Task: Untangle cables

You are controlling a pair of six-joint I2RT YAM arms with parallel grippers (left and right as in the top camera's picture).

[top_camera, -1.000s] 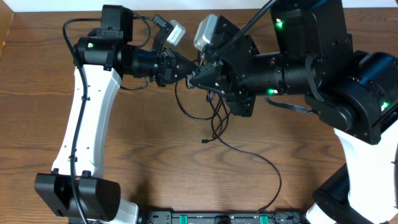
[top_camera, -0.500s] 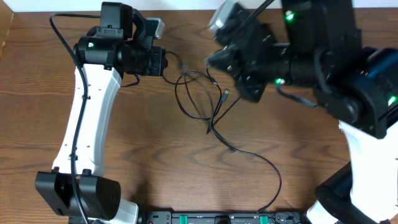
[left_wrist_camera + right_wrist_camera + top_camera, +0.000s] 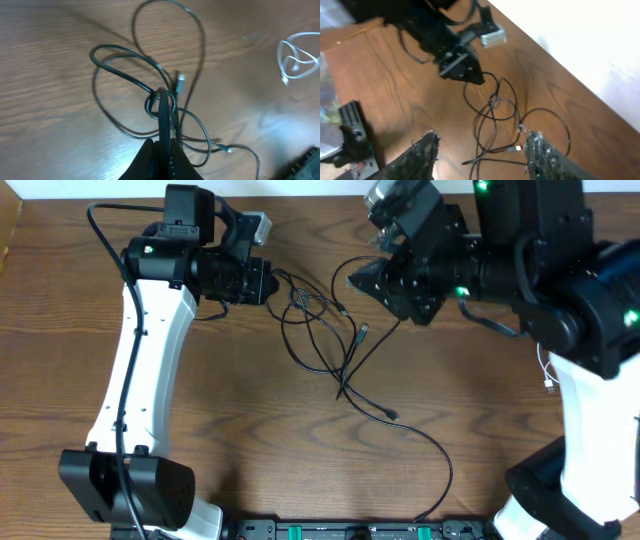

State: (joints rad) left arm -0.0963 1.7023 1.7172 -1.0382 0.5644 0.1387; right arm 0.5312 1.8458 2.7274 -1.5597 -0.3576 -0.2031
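Several thin black cables [image 3: 322, 330] lie looped over one another on the wooden table between the two arms. My left gripper [image 3: 268, 282] is shut on one black strand at the tangle's left edge; in the left wrist view that strand runs up from between the closed fingers [image 3: 160, 141] into a knot of loops [image 3: 161, 97]. My right gripper [image 3: 357, 280] hovers above the tangle's upper right, open with nothing between its fingers [image 3: 482, 135]; the black loops [image 3: 492, 107] lie below it. A white cable [image 3: 548, 373] sits coiled apart at the far right [image 3: 296, 57].
One long black strand [image 3: 430, 445] trails to the front edge, where a black rail [image 3: 350, 530] runs along the table. The left arm's white link [image 3: 135, 370] stands at the left. The table's back edge [image 3: 300, 198] is close behind both grippers.
My right gripper has opened, let go of the cables and drawn back up and to the right. The left gripper pulled left with its strand, and the tangle has spread out on the table.
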